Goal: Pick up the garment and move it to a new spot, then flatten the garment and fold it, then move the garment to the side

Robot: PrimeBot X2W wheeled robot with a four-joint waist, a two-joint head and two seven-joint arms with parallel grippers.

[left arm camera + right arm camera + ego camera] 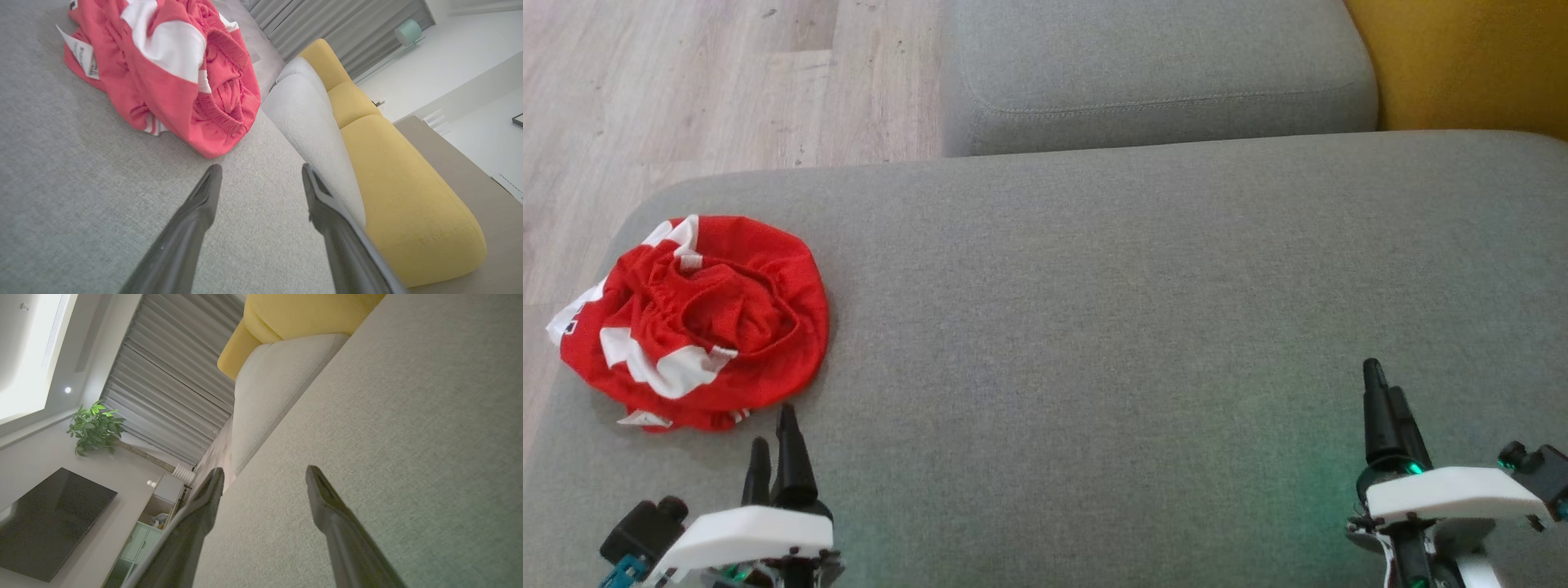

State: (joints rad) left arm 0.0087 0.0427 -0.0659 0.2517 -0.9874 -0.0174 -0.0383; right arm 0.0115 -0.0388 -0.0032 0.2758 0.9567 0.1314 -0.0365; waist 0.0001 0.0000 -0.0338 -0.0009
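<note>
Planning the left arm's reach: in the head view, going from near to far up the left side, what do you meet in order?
Left gripper → red garment → wooden floor

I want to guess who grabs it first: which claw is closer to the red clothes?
Left. The left claw is just short of the crumpled red garment, not touching it. The right claw is far off across the grey cushion.
</note>
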